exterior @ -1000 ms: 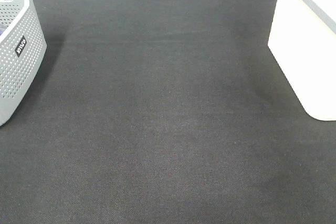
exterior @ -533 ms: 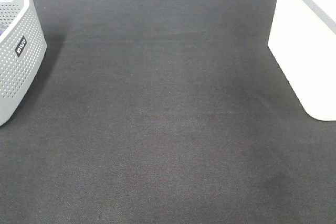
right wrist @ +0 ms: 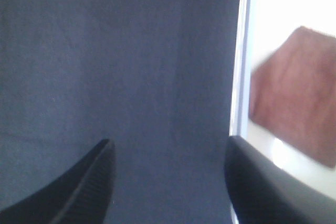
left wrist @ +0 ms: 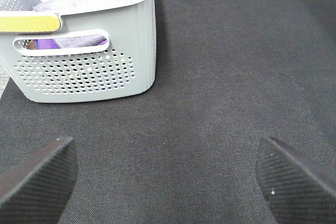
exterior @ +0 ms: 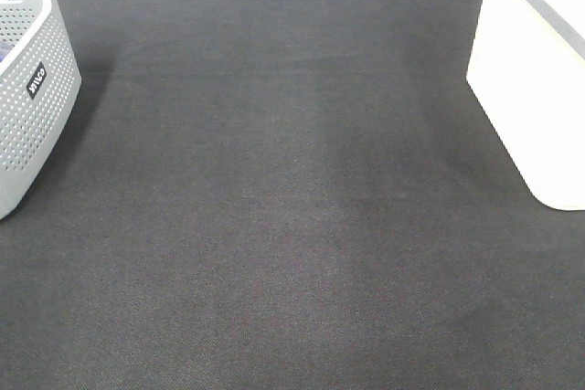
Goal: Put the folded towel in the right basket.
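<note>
Towel (right wrist: 294, 93), a blurred reddish-brown shape, lies inside the white right basket (right wrist: 242, 77) at the right of the right-wrist frame, just past the empty, wide-spread right gripper (right wrist: 168, 177), while the left gripper (left wrist: 165, 177), also wide and empty, faces the grey left basket (left wrist: 89, 72).

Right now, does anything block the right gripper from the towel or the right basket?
Nothing visible does. A reddish-brown towel already lies inside the white right basket; the right gripper, jaws apart and empty, sits beside the basket's wall over bare black mat.
</note>
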Action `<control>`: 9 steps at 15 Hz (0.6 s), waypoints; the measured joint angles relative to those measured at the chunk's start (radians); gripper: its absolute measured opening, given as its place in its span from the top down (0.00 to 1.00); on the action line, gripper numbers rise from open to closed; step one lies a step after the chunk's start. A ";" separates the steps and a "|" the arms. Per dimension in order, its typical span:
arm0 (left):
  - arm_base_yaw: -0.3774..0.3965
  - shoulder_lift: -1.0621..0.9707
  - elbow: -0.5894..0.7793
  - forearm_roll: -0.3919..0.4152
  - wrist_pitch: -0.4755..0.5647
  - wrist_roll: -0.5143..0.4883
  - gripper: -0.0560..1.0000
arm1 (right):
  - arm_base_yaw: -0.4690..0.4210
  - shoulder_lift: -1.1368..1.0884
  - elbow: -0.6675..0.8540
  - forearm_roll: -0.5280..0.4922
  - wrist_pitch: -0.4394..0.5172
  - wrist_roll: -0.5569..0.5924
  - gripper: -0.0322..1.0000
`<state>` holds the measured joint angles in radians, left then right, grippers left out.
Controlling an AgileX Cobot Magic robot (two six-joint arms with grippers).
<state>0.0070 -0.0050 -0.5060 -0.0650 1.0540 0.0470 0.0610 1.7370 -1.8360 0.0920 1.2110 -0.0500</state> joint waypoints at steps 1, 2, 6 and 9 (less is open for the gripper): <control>0.000 0.000 0.000 0.000 0.000 0.000 0.12 | 0.000 -0.024 0.039 -0.024 0.000 0.008 0.40; 0.000 0.000 0.000 0.000 0.000 0.000 0.12 | 0.000 -0.053 0.077 -0.055 0.000 0.012 0.40; 0.000 0.000 0.000 0.000 0.000 0.000 0.12 | 0.000 -0.278 0.327 -0.133 0.000 0.050 0.40; 0.000 0.000 0.000 0.000 0.000 0.000 0.12 | 0.000 -0.487 0.546 -0.138 -0.005 0.060 0.40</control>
<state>0.0070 -0.0050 -0.5060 -0.0650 1.0540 0.0470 0.0610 1.2500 -1.2900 -0.0460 1.2060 0.0100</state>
